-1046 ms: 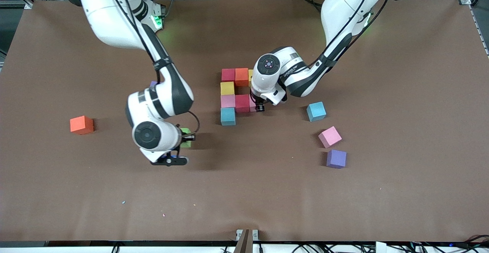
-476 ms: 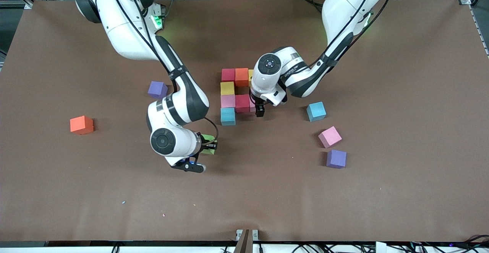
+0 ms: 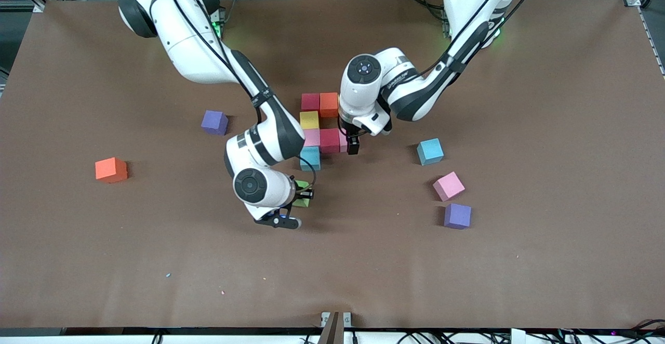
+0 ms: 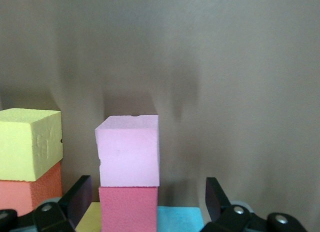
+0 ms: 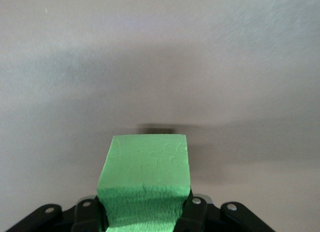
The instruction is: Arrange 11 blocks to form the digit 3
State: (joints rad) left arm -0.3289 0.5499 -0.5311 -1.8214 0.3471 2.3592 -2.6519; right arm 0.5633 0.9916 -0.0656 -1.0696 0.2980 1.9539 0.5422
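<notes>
Several blocks form a cluster mid-table: red, orange, yellow, pink, red and light blue. My left gripper hangs open over the cluster's edge toward the left arm. In the left wrist view a pink block lies free past the open left gripper, next to a red block. My right gripper is shut on the green block over the table near the light blue block. The right wrist view shows the green block pinched in the right gripper.
Loose light blue and pink blocks and a purple cube lie toward the left arm's end. Another purple cube and an orange-red block lie toward the right arm's end.
The left gripper opened and let go of the pink block at the cluster. The right arm carried the green block across the table toward the cluster.
</notes>
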